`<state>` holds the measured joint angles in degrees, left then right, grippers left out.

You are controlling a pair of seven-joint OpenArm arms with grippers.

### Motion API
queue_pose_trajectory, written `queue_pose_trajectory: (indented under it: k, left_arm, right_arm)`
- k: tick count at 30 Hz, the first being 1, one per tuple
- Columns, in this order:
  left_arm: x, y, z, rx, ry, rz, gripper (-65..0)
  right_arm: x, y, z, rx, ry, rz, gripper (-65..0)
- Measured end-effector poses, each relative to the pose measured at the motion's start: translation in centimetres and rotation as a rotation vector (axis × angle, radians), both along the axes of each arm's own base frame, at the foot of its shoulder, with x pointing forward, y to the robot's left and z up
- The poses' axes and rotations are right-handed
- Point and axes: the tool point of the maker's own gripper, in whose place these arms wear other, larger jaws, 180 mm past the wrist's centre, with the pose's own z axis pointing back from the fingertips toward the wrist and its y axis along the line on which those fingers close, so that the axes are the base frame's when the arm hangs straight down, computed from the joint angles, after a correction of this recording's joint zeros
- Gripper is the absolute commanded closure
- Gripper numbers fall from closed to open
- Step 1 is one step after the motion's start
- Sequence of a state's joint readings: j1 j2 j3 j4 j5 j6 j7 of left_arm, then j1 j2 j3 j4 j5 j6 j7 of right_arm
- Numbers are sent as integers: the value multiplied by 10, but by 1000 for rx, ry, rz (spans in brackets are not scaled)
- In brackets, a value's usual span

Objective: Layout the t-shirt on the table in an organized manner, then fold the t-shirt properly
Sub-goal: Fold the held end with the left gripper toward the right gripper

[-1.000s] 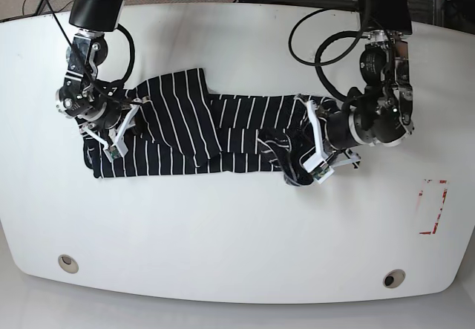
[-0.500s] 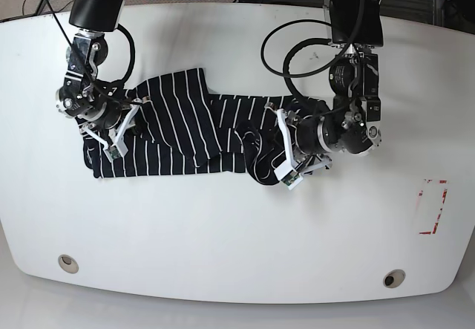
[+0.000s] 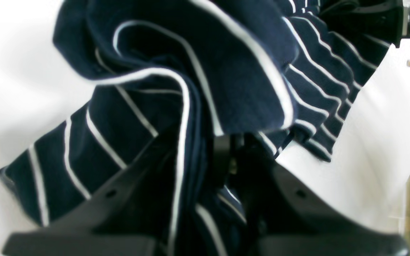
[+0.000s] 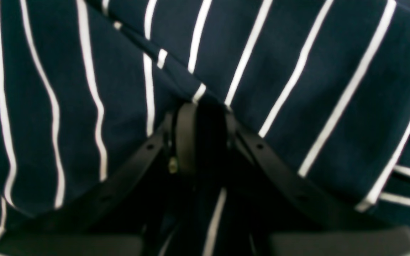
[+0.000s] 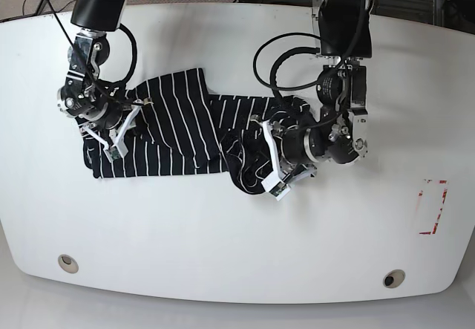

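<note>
The black t-shirt [image 5: 178, 125] with thin white stripes lies bunched on the white table [image 5: 223, 232], left of centre. My left gripper [image 5: 263, 167] is shut on the shirt's right end, which is gathered into folds. In the left wrist view the gripper [image 3: 222, 149] pinches a twisted fold of the shirt [image 3: 226, 71] well above the table [image 3: 368, 142]. My right gripper [image 5: 107, 136] is shut on the shirt's left end. In the right wrist view that gripper [image 4: 199, 117] holds a fold of the striped fabric [image 4: 297, 71], which fills the view.
A red-and-white sticker [image 5: 433, 206] is at the table's right side. Two round grey grommet holes [image 5: 67, 262] [image 5: 393, 278] sit near the front edge. Black cables loop from the left arm above the shirt [image 5: 286, 47].
My left arm has moved toward the table's middle, dragging the shirt's right end with it and bunching the fabric. The right arm has not moved.
</note>
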<state>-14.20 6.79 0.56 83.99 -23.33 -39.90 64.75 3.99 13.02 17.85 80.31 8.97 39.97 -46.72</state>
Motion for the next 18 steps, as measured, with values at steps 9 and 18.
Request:
queue_pose_trajectory:
  k: [9,18]
  left_arm:
    - [-1,-14,-2,-44,49,28,-372]
    - [-15,-55,44,-143,-3,-101,-372]
  right_arm:
    - [1,4,3,-8,-6,4,-95]
    - [0,6,4,-18,-5,12,-95]
